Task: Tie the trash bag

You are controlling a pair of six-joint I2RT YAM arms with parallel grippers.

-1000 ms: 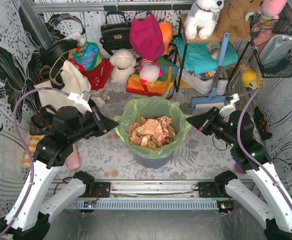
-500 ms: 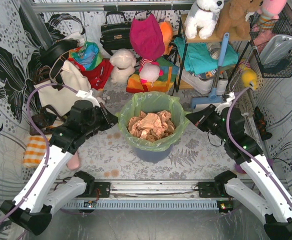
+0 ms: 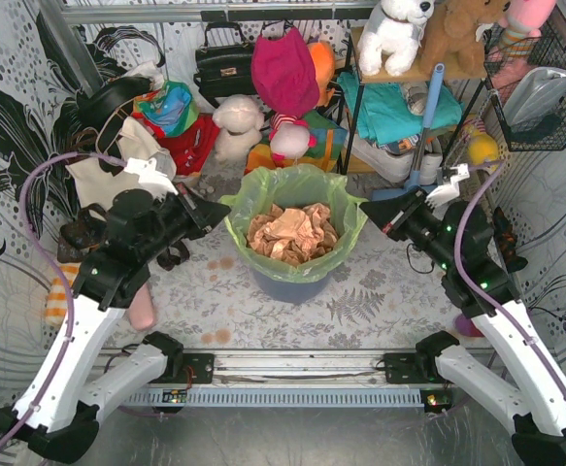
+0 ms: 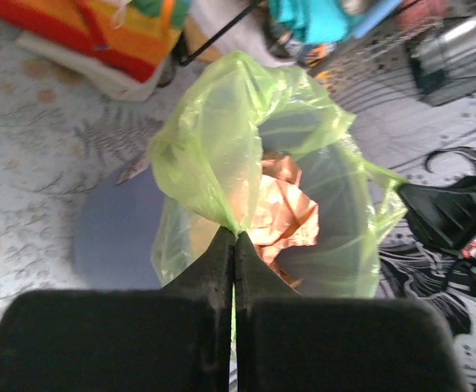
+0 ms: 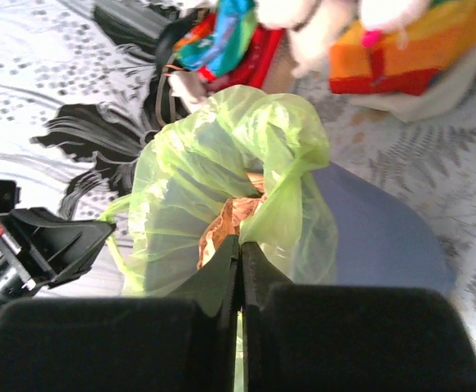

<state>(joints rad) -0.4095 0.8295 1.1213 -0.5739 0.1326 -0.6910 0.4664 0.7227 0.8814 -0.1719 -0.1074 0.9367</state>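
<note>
white arm links [image 3: 69,359], black joints [image 3: 127,243] and jaws, purple cables [image 3: 22,218]

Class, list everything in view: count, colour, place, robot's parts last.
translucent light-green plastic trash bag: 1, light green, in the bin at centre
crumpled brown paper: 1 heap, brown, inside the bag
round blue-grey bin: 1, blue-grey, table centre
cream tote bag: 1, cream, back left
black handbag: 1, black, at back
white plush toy: 1, white, top shelf
left end effector: 1, black, shut on bag's left rim
right end effector: 1, black, shut on bag's right rim
</note>
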